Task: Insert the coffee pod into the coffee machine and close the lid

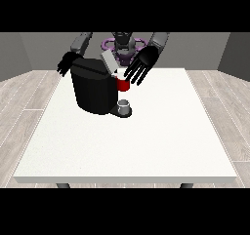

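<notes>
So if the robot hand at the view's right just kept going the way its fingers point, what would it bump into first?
Probably the red pod holder of the coffee machine. The robot hand has straight fingers slanting down toward it, their tips just beside it. Depth is unclear from this one view.

One coffee machine point(95, 90) – one cup point(124, 105) – two hands point(142, 63) – one table point(146, 146).

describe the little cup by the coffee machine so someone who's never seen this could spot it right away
Start at the white table and find the big black coffee machine on the side nearer the robot. At its base, on the side toward the view's right, a small grey cup sits on a dark tray. It is the only pale grey item there, directly under the red part.
</notes>
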You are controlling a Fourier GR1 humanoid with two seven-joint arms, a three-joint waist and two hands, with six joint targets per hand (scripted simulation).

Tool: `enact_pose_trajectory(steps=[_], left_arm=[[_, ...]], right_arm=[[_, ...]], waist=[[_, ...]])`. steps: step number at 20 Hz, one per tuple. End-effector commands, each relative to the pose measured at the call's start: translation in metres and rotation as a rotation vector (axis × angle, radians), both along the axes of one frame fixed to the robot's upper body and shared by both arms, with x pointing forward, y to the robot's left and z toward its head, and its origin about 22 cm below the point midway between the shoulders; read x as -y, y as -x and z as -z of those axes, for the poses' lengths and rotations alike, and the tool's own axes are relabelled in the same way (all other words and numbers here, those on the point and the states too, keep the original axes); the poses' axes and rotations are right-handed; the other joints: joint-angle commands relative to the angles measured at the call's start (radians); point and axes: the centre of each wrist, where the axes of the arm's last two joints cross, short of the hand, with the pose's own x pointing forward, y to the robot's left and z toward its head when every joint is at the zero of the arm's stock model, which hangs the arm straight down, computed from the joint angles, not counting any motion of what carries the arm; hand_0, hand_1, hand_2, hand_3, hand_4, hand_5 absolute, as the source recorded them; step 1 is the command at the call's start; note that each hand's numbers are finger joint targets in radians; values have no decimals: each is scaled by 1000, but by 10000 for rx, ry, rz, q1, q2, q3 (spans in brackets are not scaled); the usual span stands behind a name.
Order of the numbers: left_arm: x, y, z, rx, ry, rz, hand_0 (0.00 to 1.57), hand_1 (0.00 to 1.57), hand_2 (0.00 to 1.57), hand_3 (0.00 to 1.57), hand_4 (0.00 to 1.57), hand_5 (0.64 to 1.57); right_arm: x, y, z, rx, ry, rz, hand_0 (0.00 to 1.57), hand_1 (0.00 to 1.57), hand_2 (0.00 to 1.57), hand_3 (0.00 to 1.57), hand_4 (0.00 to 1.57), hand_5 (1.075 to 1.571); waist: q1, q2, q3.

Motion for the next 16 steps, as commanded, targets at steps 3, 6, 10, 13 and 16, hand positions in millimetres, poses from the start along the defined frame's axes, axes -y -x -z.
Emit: enact_pose_trajectory(steps=[3, 6, 10, 13, 16], left_arm=[[-1, 1, 4, -272, -140, -139, 0, 0, 0, 0, 0, 1571], [-7, 2, 14, -390, 131, 4, 0, 0, 0, 0, 0, 1571], [-10, 8, 59, -1393, 776, 34, 0, 0, 0, 0, 0, 1571], [18, 11, 86, -1640, 1448, -42, 0, 0, 0, 0, 0, 1571], [8, 17, 114, -2287, 4216, -209, 0, 0, 0, 0, 0, 1571]], right_arm=[[18, 7, 13, -232, -32, -59, 0, 0, 0, 0, 392, 1571], [3, 8, 8, -257, -270, 107, 0, 0, 0, 0, 383, 1571], [10, 30, 29, -967, -500, 124, 0, 0, 0, 0, 434, 1571], [5, 33, 35, -1130, -527, 487, 0, 0, 0, 0, 398, 1571], [23, 41, 42, -1221, -409, 558, 0, 0, 0, 0, 445, 1571]], waist=[[58, -389, -7], [172, -625, -10], [330, -1581, -13], [705, -2104, -12], [1133, -2795, -21]])
